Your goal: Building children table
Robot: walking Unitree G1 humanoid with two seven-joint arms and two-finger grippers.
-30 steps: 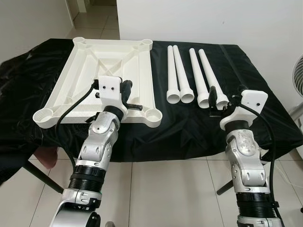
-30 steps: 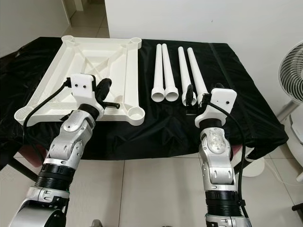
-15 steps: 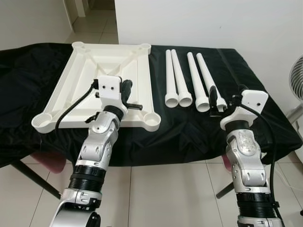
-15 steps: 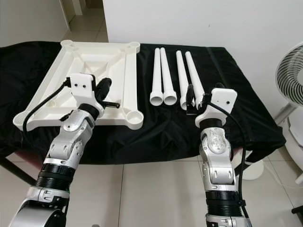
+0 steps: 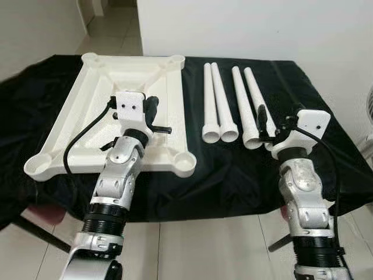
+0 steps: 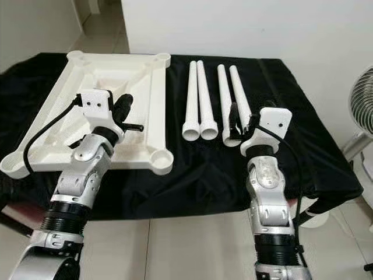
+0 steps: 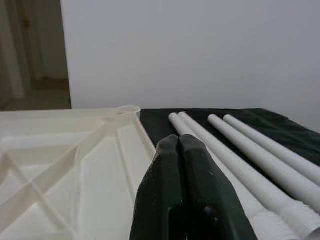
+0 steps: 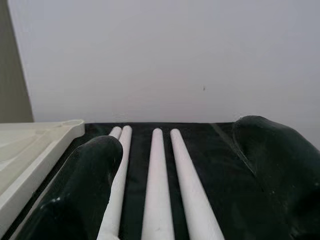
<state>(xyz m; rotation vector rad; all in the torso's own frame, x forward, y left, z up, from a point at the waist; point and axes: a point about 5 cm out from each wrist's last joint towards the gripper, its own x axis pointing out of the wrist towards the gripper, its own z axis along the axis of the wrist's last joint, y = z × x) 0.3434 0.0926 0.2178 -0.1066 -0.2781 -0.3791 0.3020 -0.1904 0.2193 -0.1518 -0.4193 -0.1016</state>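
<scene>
A white square table top point(image 5: 96, 87) lies upside down on the left of the black-covered table point(image 5: 192, 186), with a round leg socket point(image 5: 185, 158) at each corner. Several white table legs point(image 5: 218, 96) lie side by side to its right, flared ends toward me. My left gripper point(image 5: 152, 106) hovers over the table top's near right part, fingers point(image 7: 178, 150) pressed shut on nothing. My right gripper point(image 5: 274, 119) hangs open high above the table, with nothing between its spread fingers point(image 8: 95, 170).
A white wall stands right behind the table. A standing fan point(image 6: 362, 99) is at the far right, beside the table's end. Tiled floor point(image 5: 192, 251) lies in front of the near table edge. A doorway opens at the far left.
The whole picture has shifted as the camera moved, with the table now lower in view. Both arms hold about the same pose: left shut, right open.
</scene>
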